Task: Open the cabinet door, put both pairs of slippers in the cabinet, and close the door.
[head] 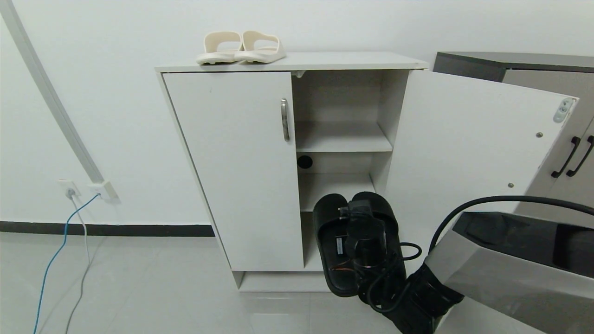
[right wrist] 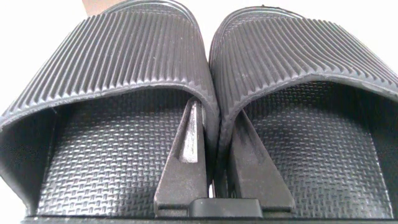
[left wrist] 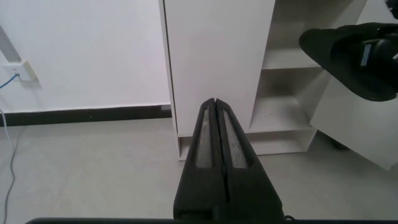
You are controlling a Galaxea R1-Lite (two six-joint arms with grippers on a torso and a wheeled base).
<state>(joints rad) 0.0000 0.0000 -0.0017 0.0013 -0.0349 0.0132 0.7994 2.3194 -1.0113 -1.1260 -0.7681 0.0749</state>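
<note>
At about 9 o'clock in the head view, a wall socket (head: 69, 189) sits low on the wall. A blue cable (head: 55, 255) and a grey one trail from it down to the floor.

The white cabinet (head: 352, 60) stands in the middle against the wall. Its left door (head: 232, 171) is closed, with a metal handle (head: 285, 119) on its inner edge. The cream slippers (head: 241, 48) lie side by side on the cabinet top, at 11 o'clock from the handle.

The left claw (left wrist: 214, 109) hangs low in front of the closed door, facing the cabinet, with its two fingers pressed flat together and holding nothing.

The right door (head: 464, 148) stands swung wide open, showing bare shelves (head: 343, 139).

The black slippers (head: 355, 250) hang off the floor in front of the lower part of this opening, at 6 o'clock from the shelves. Their toes point up towards the cabinet. The right claw (right wrist: 216, 155) has one finger inside each slipper and pinches their two touching inner walls together, so it carries the pair as one.

At 2 o'clock a grey cabinet (head: 547, 69) with black handles (head: 575, 155) stands behind the open door.
</note>
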